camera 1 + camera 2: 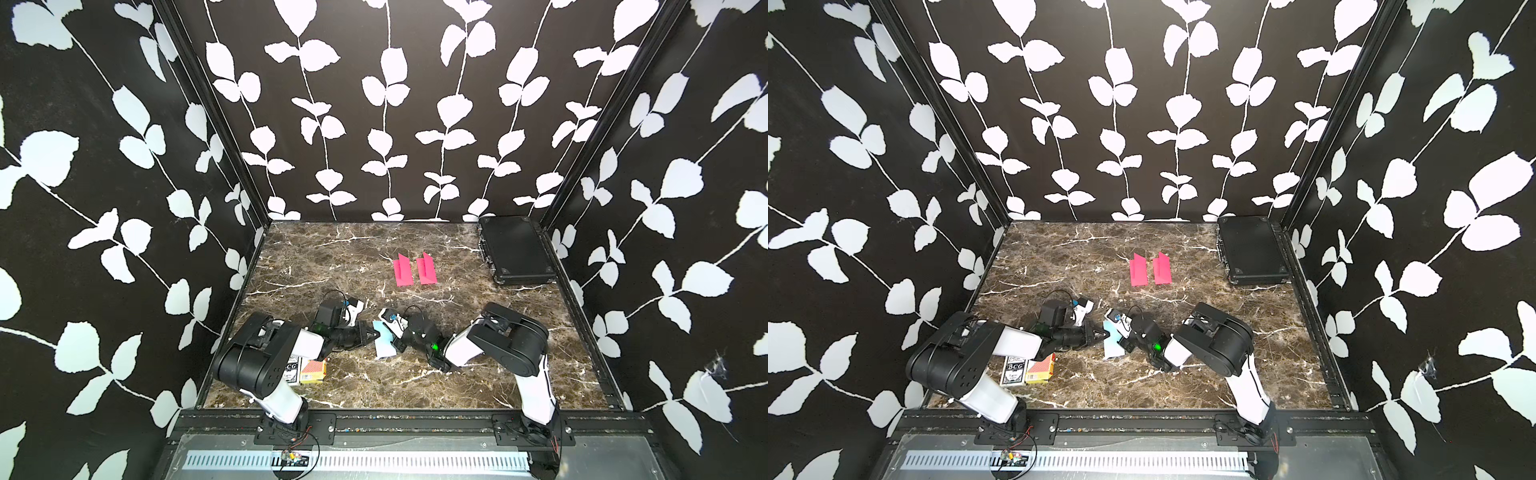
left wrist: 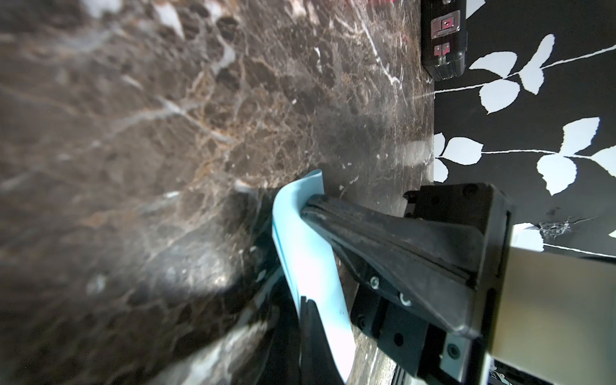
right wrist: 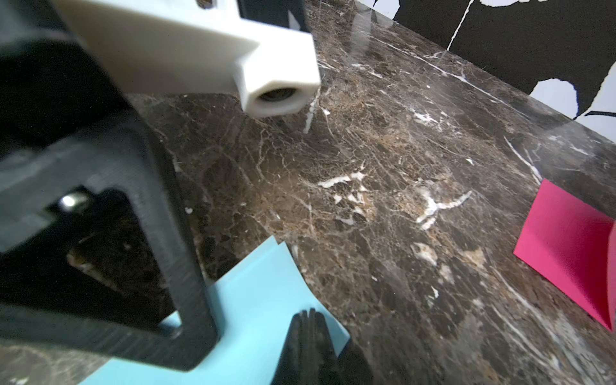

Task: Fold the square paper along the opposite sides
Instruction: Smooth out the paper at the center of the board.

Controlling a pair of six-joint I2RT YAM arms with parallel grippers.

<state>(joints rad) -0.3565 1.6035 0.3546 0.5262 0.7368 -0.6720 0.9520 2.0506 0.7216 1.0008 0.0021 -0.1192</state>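
The square paper is light blue and sits near the front middle of the marble table, between my two grippers. It is bent over on itself and curves up off the table. In both top views my left gripper reaches it from the left. Its jaws are shut on one side of the sheet. My right gripper comes in from the right. Its shut jaws press on top of the paper. Two paper edges lie close together in the right wrist view.
Two pink folded papers lie behind, mid-table; one shows in the right wrist view. A black case fills the back right corner. Two card boxes lie under my left arm.
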